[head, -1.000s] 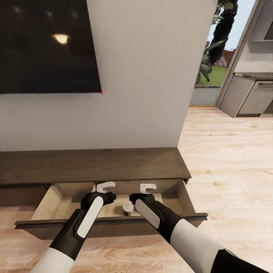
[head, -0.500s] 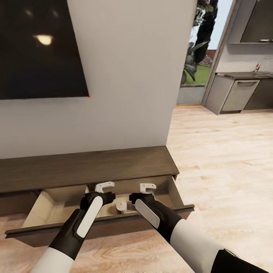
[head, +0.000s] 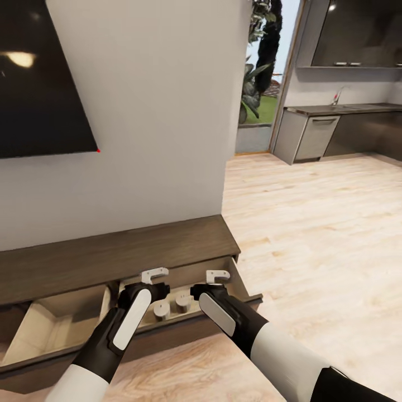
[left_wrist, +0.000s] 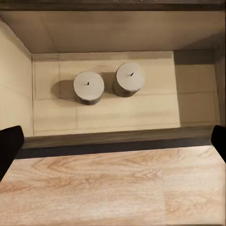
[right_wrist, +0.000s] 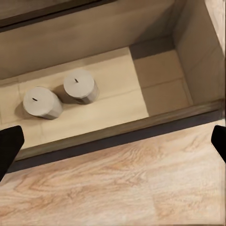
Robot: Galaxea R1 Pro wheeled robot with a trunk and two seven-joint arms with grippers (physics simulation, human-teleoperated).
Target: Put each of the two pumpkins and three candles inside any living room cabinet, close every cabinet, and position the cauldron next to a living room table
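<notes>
The low dark-brown cabinet stands against the grey wall with two drawers pulled out. Two pale grey candles stand upright side by side on the beige floor of the right drawer; the wrist views look down on them. My left gripper and right gripper hover above that drawer's front edge, both open and holding nothing. The pumpkins, the cauldron and the table are out of view.
The left drawer also stands open, its beige inside bare where visible. A black TV screen hangs above the cabinet. Light wood floor stretches right toward grey kitchen units and a doorway with plants.
The whole picture has slid left, so the camera has turned right. Both arms keep their pose. A second candle has come into sight.
</notes>
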